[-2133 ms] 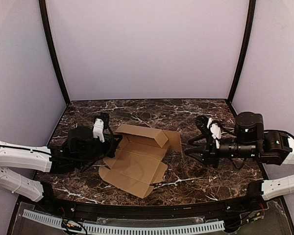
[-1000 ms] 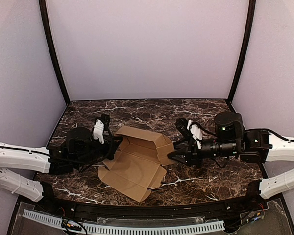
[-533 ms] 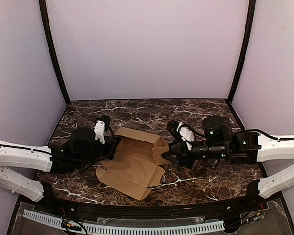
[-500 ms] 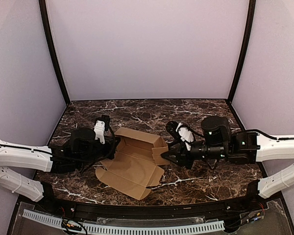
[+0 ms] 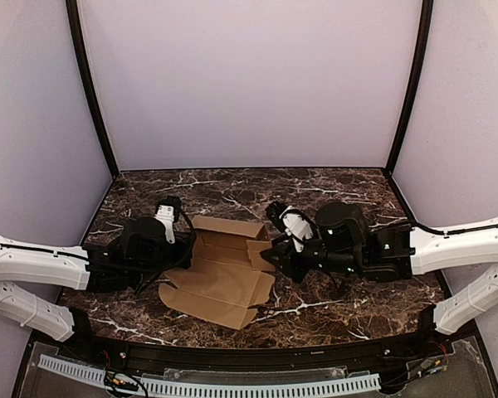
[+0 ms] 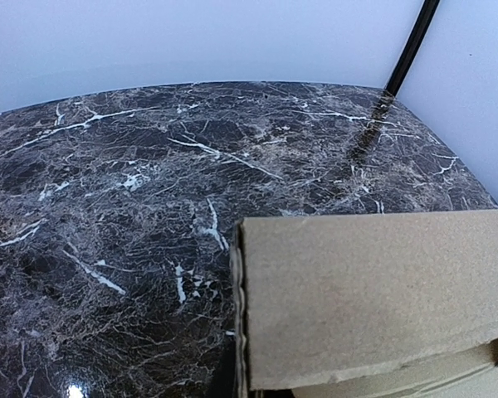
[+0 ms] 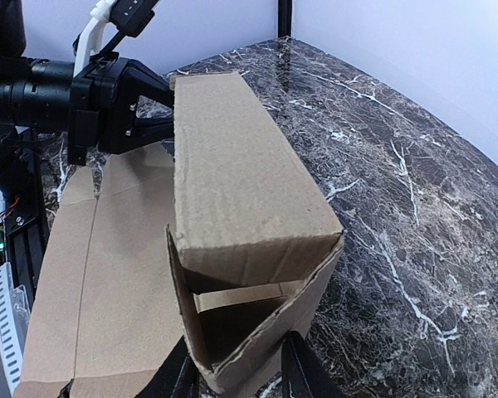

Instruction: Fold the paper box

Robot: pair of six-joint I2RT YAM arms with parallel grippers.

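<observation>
The paper box is brown cardboard lying partly folded at the table's middle. Its far long panel is rolled into a narrow tube, and the flat sheet lies in front of it. My left gripper is at the tube's left end, its jaws closed on the cardboard wall; it also shows in the right wrist view. My right gripper is open at the tube's right end. Its fingers straddle the slanted end flap, which leaves the tube's end half open.
The dark marble table is enclosed by pale walls with black corner posts. A white ribbed strip runs along the near edge, below the arms' bases.
My right gripper has moved left across the table to the box's right end and pushed the end flap inward. The box has slid slightly left. My left gripper has stayed at the box's left end.
</observation>
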